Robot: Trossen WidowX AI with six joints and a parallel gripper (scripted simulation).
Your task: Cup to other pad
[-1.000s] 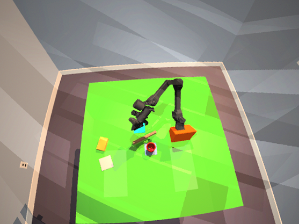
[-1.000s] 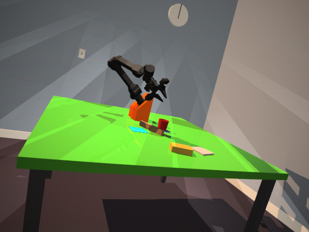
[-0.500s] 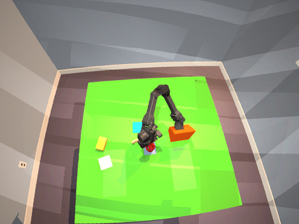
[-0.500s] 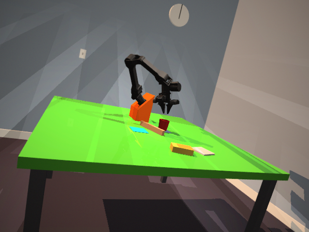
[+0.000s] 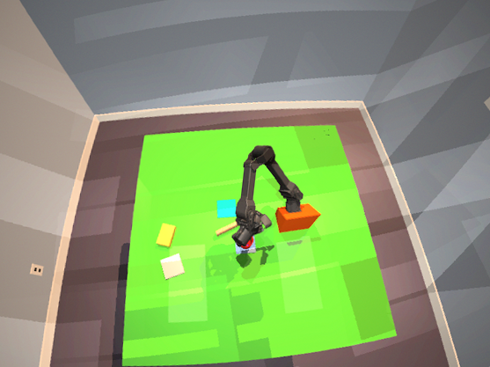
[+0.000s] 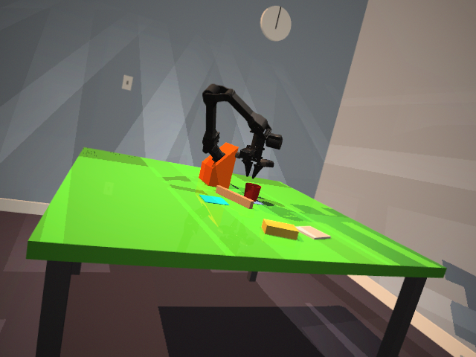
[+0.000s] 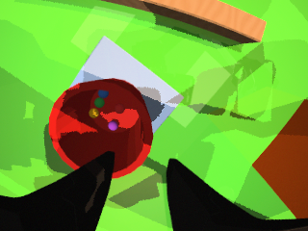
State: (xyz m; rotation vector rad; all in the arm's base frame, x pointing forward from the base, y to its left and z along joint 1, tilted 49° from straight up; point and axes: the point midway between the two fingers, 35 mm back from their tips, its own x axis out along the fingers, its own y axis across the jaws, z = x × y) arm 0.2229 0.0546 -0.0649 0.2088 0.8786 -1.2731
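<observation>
The red cup [image 5: 249,242] [image 6: 251,192] [image 7: 87,151] stands upright on the pale lavender pad [image 6: 258,202] [image 7: 140,74]. Inside it several marbles show in the wrist view, among them a blue [image 7: 103,93], a green [image 7: 99,102], a yellow [image 7: 93,113] and a purple one [image 7: 113,125]. My gripper [image 6: 250,177] [image 7: 141,162] is partly open and empty, pointing down above the cup. In the wrist view the cup lies mostly left of the gap, with the left fingertip over its rim. A cyan pad [image 5: 225,208] [image 6: 213,199] lies bare. The top view hides the fingertips behind the arm.
A wooden bar [image 5: 226,228] [image 6: 234,196] [image 7: 212,16] stands between the cup and the cyan pad. A yellow block [image 5: 166,235] [image 6: 280,229] and a flat pinkish-white square [image 5: 172,266] [image 6: 314,232] lie farther off. The orange arm base [image 5: 296,219] [image 6: 215,172] [image 7: 289,164] is near the cup.
</observation>
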